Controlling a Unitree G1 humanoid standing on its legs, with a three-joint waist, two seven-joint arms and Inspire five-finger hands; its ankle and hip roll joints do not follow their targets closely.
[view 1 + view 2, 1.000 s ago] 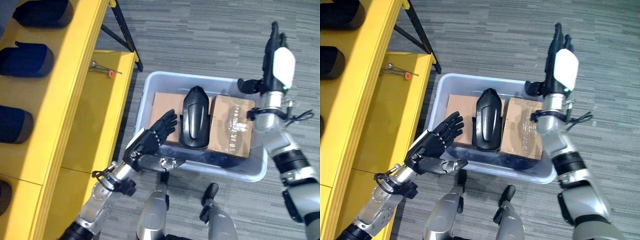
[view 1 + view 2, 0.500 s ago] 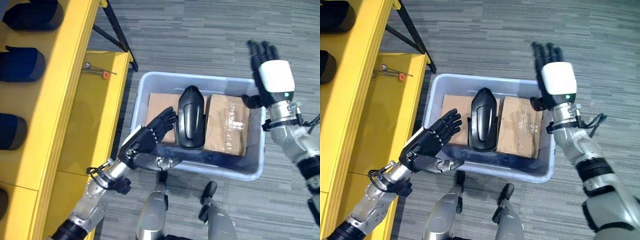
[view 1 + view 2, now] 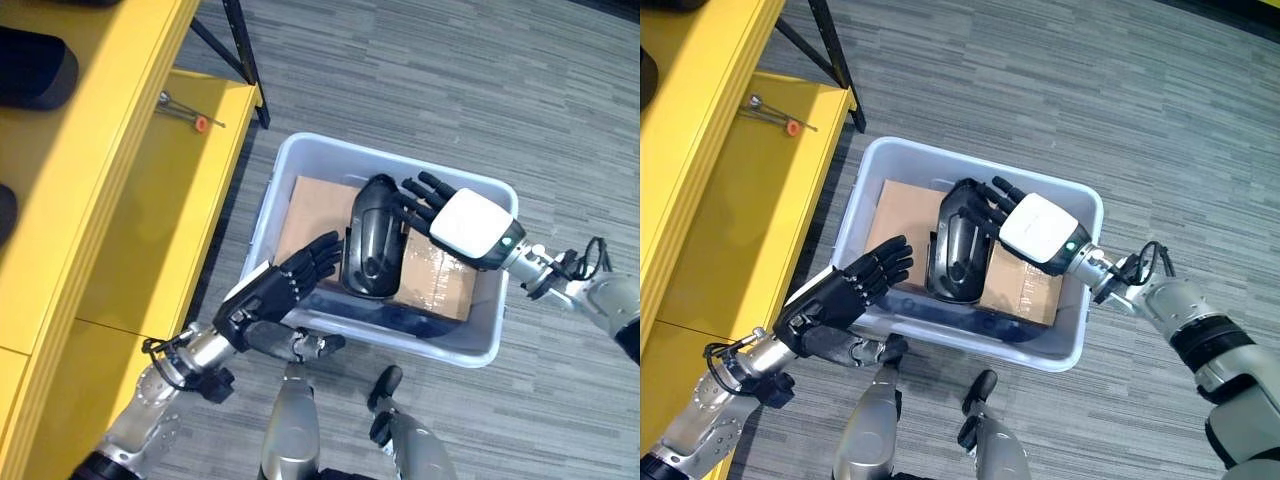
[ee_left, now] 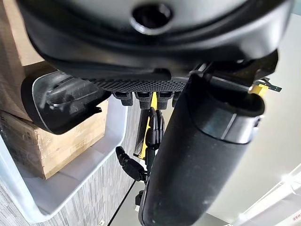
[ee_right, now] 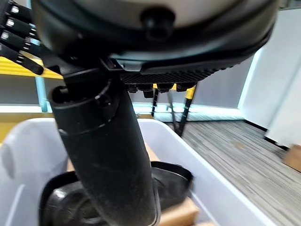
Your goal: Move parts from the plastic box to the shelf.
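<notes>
Lying under the right hand's [image 3: 468, 224] straight fingers, a black part [image 3: 374, 238].

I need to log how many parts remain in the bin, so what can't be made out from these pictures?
- Floor of the pale translucent plastic box: hidden in both eye views by the brown cardboard boxes and the glossy black moulded part.
- Right hand: whether its straight fingers touch the black part cannot be told.
- Dark parts on the yellow shelf: cut off by the left eye view's edge.
- Small red-tipped tool: too small to identify.
- Left hand: open at the box's near wall.
</notes>
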